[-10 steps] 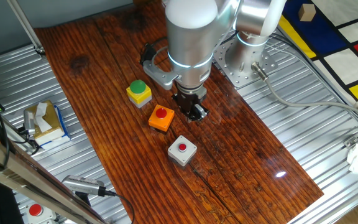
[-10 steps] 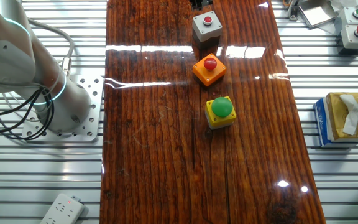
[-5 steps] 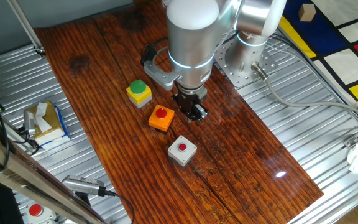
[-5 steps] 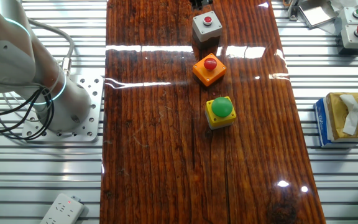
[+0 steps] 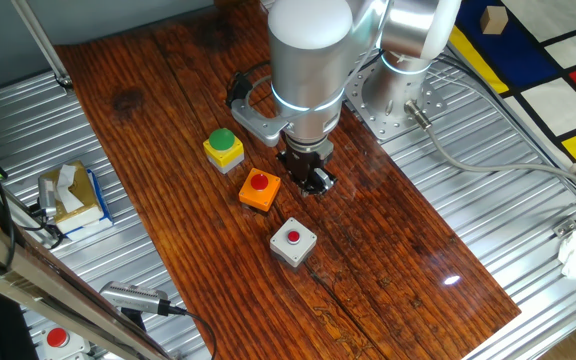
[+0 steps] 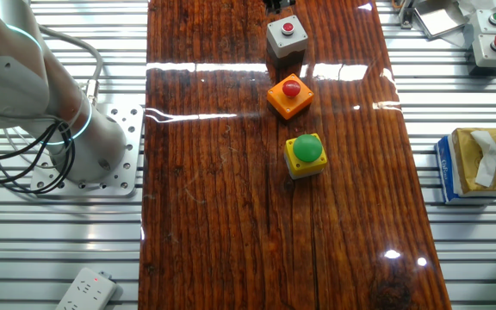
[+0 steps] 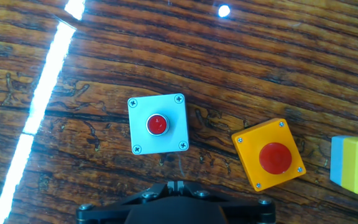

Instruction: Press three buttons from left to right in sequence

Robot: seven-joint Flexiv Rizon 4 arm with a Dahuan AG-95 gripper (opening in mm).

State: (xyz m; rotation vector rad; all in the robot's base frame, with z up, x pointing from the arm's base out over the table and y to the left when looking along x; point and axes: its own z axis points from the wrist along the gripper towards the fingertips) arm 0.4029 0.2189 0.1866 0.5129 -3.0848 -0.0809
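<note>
On a glossy, dark-grained wooden board, framed by ribbed metal table panels, three small square boxes are set in a loose diagonal row. Furthest left in the one fixed view is the yellow box, capped by a domed green button. Just beside it, but apart, lies the orange box, turned slightly and carrying a round red button. Next in the row is the grey box, with screws at its four corners and a smaller, flatter red button.

The arm, a smooth silver-white cylinder, is held nearly upright over the board, with the black gripper pointed downward just to the right of the orange box and clear of all three boxes. In the hand view, the grey box is seen directly ahead of the gripper body, the orange box to its right, and only an edge of the yellow box at the frame's right border. The fingertips are together, so the claw is closed; nothing is seen to be held.

Compared with the pictures from a second and half a second earlier, no change is detected: the arm and all three boxes are found in the same places.
</note>
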